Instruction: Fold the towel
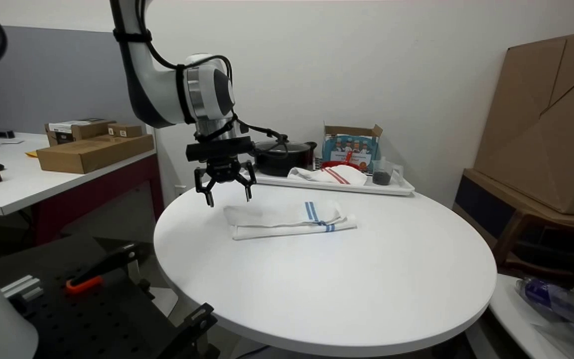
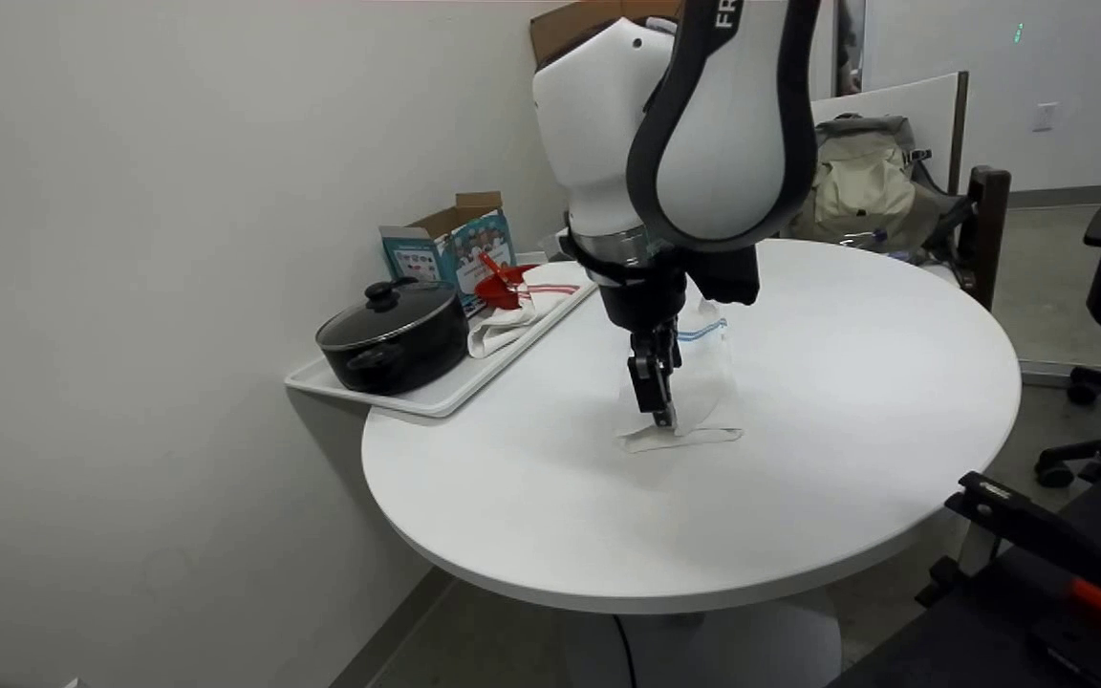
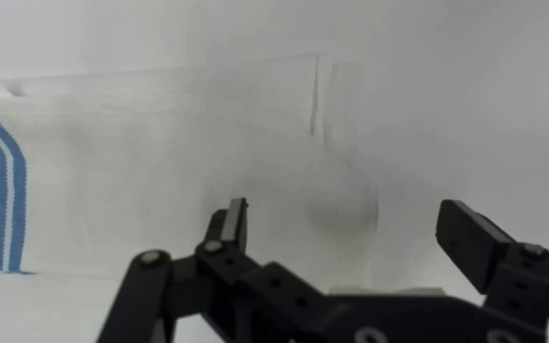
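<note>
The white towel [image 1: 277,215] with blue stripes lies on the round white table, folded over into a long strip with uneven layers. In an exterior view its plain end [image 2: 711,387] shows beside and below the gripper. In the wrist view the towel [image 3: 127,186] runs from the left edge to a rounded plain end between the fingers, with the blue stripes at far left. My gripper [image 1: 229,202] is open and empty, above the towel's plain end. In the wrist view the fingers [image 3: 342,214] are wide apart, one over the towel and one past its end.
A white tray [image 1: 391,188] stands at the table's wall side. It holds a black lidded pot [image 1: 284,158], a red-striped cloth [image 1: 342,174], a red item [image 2: 503,290], a printed box [image 1: 351,149] and a clear cup [image 1: 381,174]. The round table [image 1: 366,289] has a curved edge.
</note>
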